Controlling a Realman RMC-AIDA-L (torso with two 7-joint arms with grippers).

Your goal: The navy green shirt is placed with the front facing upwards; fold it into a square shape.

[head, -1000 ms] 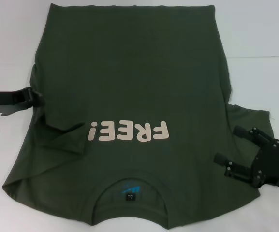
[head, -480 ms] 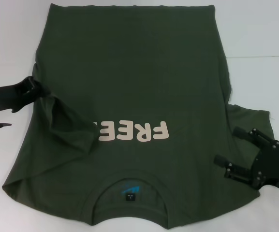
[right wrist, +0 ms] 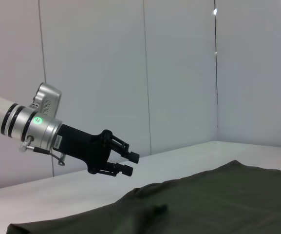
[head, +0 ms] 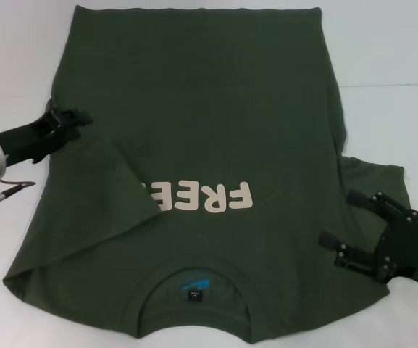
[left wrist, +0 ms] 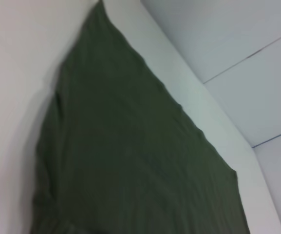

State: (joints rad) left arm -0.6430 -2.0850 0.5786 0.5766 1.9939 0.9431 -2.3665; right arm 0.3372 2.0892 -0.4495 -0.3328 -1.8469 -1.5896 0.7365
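The navy green shirt [head: 209, 109] lies face up on the white table [head: 382, 43], collar nearest me, with the pale "FREE!" lettering [head: 209, 196] upside down. Its left sleeve [head: 114, 188] is folded inward and lies flat, covering the end of the lettering. My left gripper [head: 78, 119] hovers open at the shirt's left edge, just above the cloth and holding nothing; the right wrist view shows it [right wrist: 130, 163] clear of the fabric [right wrist: 218, 195]. My right gripper [head: 339, 216] stands open over the spread right sleeve [head: 371, 177]. In the left wrist view the shirt, the table and the wall show.
Bare white table [left wrist: 13, 58] surrounds the shirt on both sides and beyond its hem. A pale panelled wall [right wrist: 179, 73] rises behind the table. A red cable [head: 13, 188] hangs from my left wrist.
My left gripper carried the left sleeve inward over the lettering, let it go and rose a little over the shirt's edge. The sleeve now lies flat. The right arm has not moved.
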